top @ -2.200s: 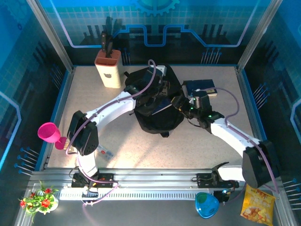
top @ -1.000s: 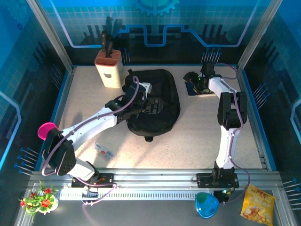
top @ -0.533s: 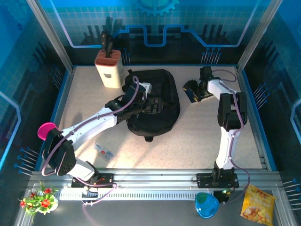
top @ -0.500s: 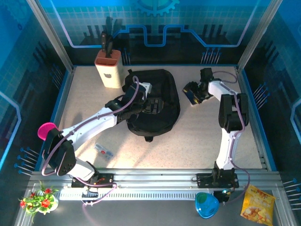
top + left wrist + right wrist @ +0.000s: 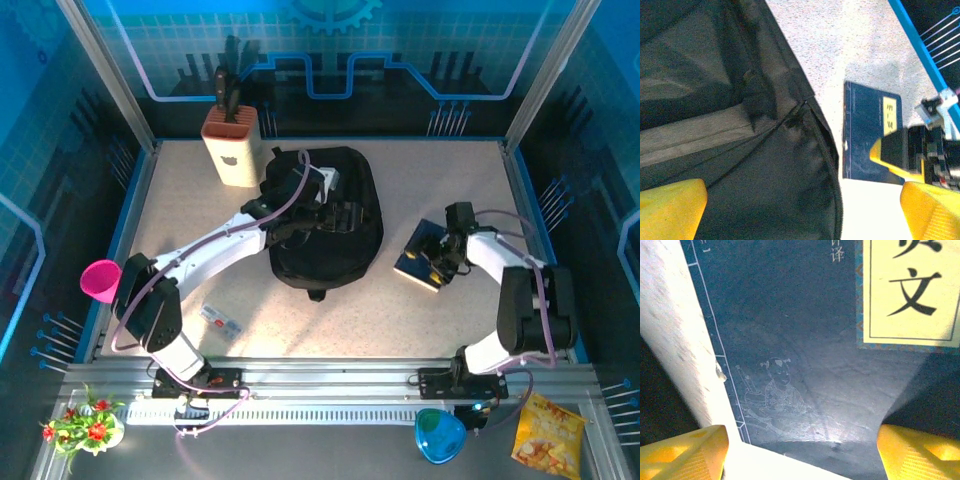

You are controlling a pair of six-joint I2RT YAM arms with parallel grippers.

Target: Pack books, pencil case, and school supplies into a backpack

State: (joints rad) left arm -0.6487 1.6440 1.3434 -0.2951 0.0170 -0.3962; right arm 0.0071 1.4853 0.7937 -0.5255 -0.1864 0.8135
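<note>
on speckled tabletop [image 5: 350, 325] (blue walls [image 5: 330, 45]): backpack [image 5: 340, 255].

Speckled beige table [image 5: 180, 200]: black backpack [image 5: 345, 255] centre, knife block [image 5: 232, 150] far left corner, small packet [image 5: 222, 320] near left.

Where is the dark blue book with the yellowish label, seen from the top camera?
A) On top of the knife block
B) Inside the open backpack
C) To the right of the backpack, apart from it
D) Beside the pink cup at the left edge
C: in the top view the dark blue book is to the right of the black backpack, with a strip of bare table between them.
</note>
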